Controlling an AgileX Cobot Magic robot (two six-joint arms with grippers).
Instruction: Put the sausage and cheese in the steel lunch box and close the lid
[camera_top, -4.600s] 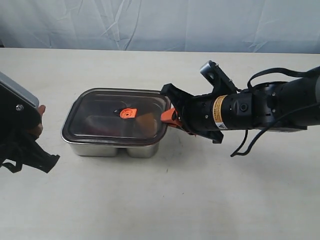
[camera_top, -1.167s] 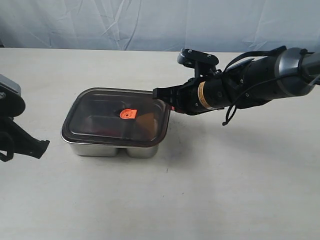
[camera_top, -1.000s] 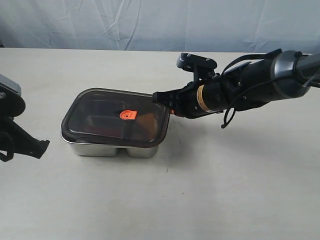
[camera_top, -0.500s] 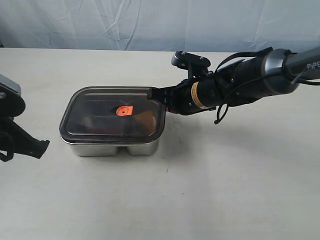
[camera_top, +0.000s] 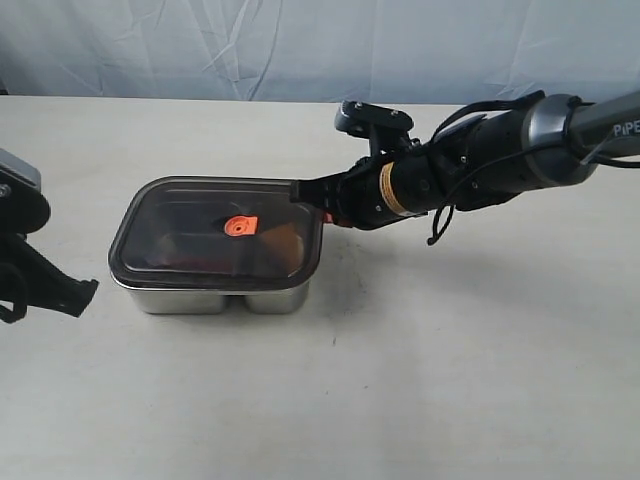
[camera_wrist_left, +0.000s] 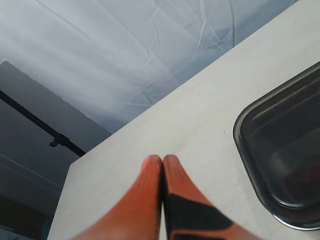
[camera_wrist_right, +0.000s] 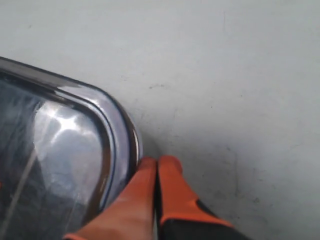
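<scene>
The steel lunch box (camera_top: 210, 296) stands left of the table's middle, with the dark lid (camera_top: 190, 225) lying flat on top and its orange valve (camera_top: 240, 226) in the centre. Through the lid the cheese (camera_top: 285, 240) shows as an orange-brown shape on the right. The sausage (camera_top: 175, 260) is only a dim reddish patch on the left. My right gripper (camera_top: 305, 192) (camera_wrist_right: 157, 161) is shut and empty, its tips pressed against the lid's (camera_wrist_right: 50, 150) far right corner. My left gripper (camera_wrist_left: 162, 160) is shut on nothing, off the box's left side, with a lid corner (camera_wrist_left: 280, 150) beside it.
The left arm (camera_top: 30, 270) is raised at the table's left edge. The right arm (camera_top: 480, 170) stretches in from the right, above the table. A wrinkled pale backdrop (camera_top: 300, 50) runs behind the far edge. Bare tabletop (camera_top: 400, 380) lies in front of the box.
My right gripper has pushed leftward against the lid's corner. The lid and the box shifted a little left. The left arm moved a little up and to the left, and its gripper closed.
</scene>
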